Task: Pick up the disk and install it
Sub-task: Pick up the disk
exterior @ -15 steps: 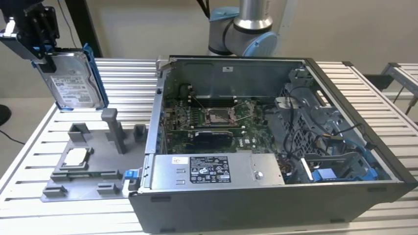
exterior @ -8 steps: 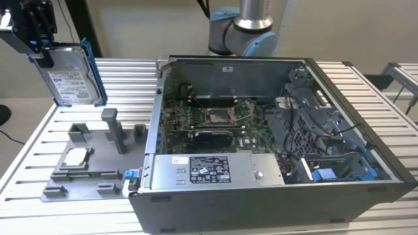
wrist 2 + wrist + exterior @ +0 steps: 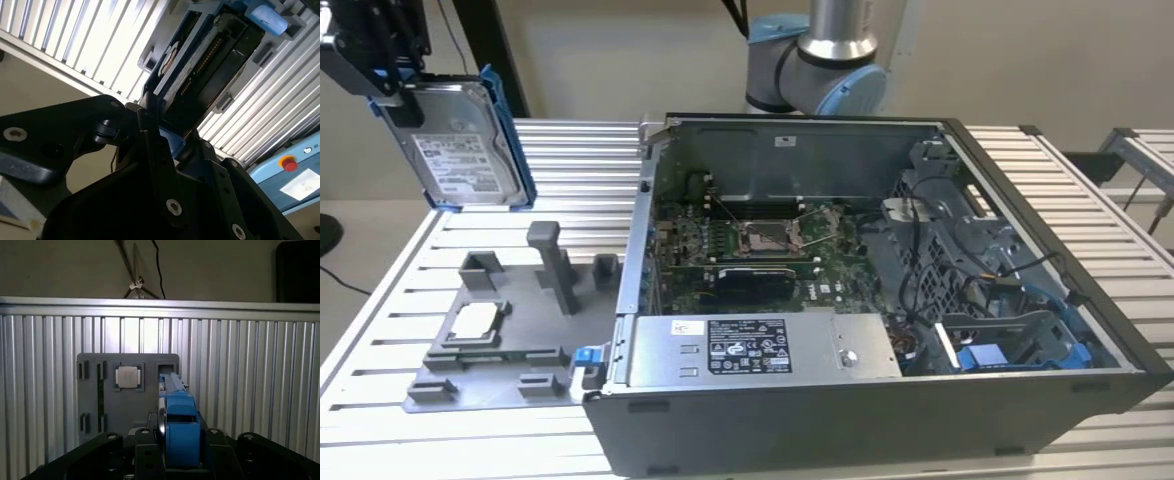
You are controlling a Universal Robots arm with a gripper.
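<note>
Blue-bracketed disk hangs upright, clamped by its top edge in the hand.

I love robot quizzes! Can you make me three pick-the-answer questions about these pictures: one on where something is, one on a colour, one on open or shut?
1. Where is the disk? A on the floor; B on a chair; C in the air, held by the tool.
2. What colour is its bracket? A blue; B red; C yellow.
3. The computer case is: A shut; B open; C upside down.
Answers: C, the tool holds it aloft; A, blue edges show; B, its circuit board shows.
</note>
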